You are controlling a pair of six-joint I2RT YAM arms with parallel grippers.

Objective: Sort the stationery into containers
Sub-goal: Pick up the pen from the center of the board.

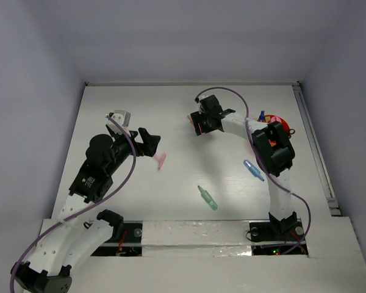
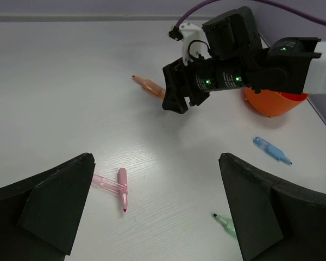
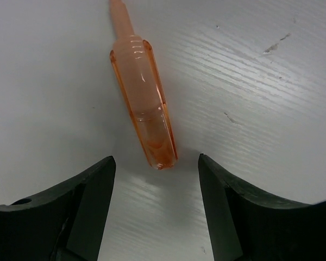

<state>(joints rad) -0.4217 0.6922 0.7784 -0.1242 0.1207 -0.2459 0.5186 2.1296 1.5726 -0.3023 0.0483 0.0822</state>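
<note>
Right gripper [image 3: 156,163] sits low over the white tabletop [image 3: 271,98]. Its jaws are partly open, with the near end of the translucent orange stubby marker [image 3: 144,103] between them, untouched. The step in hand looks like the pick: next it must close squarely, lift, and carry to the round orange bowl [image 2: 271,100] nearby. Left gripper [image 2: 156,160] hangs wide open, empty, above a pink marker [image 2: 122,190]. No writing is legible.

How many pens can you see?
5: orange pen at the right hand, two pink pens touching near the left hand, blue pen, green pen nearer the bases. The bowl may hide more.
</note>
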